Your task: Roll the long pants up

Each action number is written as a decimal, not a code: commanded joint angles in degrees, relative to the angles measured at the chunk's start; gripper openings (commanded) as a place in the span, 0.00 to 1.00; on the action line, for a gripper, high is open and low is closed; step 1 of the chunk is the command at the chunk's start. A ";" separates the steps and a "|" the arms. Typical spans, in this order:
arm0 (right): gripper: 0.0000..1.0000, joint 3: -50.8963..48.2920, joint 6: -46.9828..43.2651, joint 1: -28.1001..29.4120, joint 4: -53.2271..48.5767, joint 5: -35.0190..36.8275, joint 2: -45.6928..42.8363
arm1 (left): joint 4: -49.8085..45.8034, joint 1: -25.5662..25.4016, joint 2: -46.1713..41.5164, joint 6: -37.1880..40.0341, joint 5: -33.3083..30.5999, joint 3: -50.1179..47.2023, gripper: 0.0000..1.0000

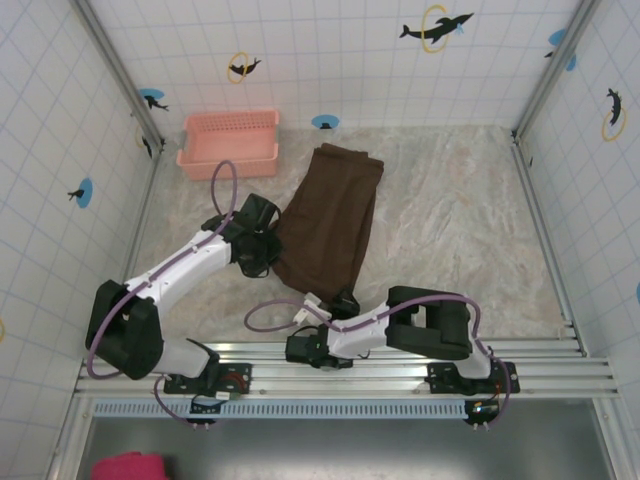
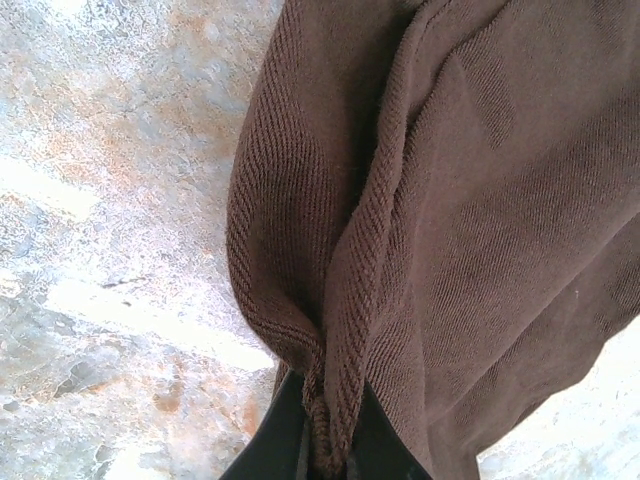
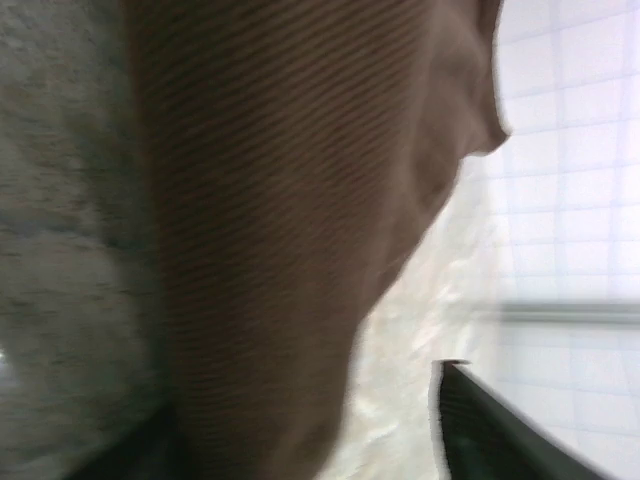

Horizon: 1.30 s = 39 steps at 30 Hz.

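While my left end effector (image 2: 325, 445) pinches a side fold of the long pants (image 1: 330, 210) | my right end effector (image 1: 345, 300), half-open, straddles their near hem | long axis runs away from me.

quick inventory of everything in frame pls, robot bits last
long pants: 1, dark brown, flat mid-table, running near to far
basket: 1, pink, far left corner of the table
cloth lump: 1, bright pink, bottom left, below the rail
table: 1, marbled beige
dolphin stickers: several, black with blue or yellow, on the white tiled walls
rail: 1, aluminium, near edge
left arm: 1, white and black, purple cable
right arm: 1, same colours
left gripper: 1, black, pinching a fold at the pants' left edge
right gripper: 1, black, at the near hem, grip unclear
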 commanded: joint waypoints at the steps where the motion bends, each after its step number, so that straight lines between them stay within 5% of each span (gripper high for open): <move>1: 0.00 1.28 0.55 -0.79 0.68 -3.03 1.73 | -1.93 0.64 -1.65 1.72 0.35 -0.62 0.00; 4: 0.00 0.93 -0.24 -1.65 0.51 -5.10 0.61 | -1.98 0.94 -1.87 2.22 0.33 -0.36 0.00; 5: 0.00 0.53 -0.98 -1.89 0.69 -6.15 -0.19 | -2.19 0.90 -1.90 2.37 0.05 -0.25 0.12; 9: 0.00 -1.47 -6.35 -2.59 2.63 -10.06 -4.56 | -3.17 1.00 -2.49 3.68 -1.47 0.41 0.87; 10: 0.00 -1.93 -7.86 -3.04 3.25 -11.63 -5.86 | -4.01 1.01 -2.53 4.25 -2.24 0.84 0.97; 19: 0.00 -2.25 -22.01 -13.73 2.88 -35.59 -16.86 | -10.22 1.52 -6.67 9.99 -8.48 6.81 0.97; 28: 0.00 6.63 -32.33 -26.58 -4.74 -57.29 -13.83 | -8.28 1.35 -19.26 4.98 -7.43 -3.48 0.97; 35: 0.00 8.17 -32.22 -30.76 -4.57 -67.93 -8.84 | -1.40 0.15 -27.31 1.80 -7.44 -11.46 0.97; 39: 0.00 9.02 -32.17 -31.37 -4.59 -70.79 -6.30 | 11.05 -1.66 -31.34 -2.83 -7.48 -19.54 0.97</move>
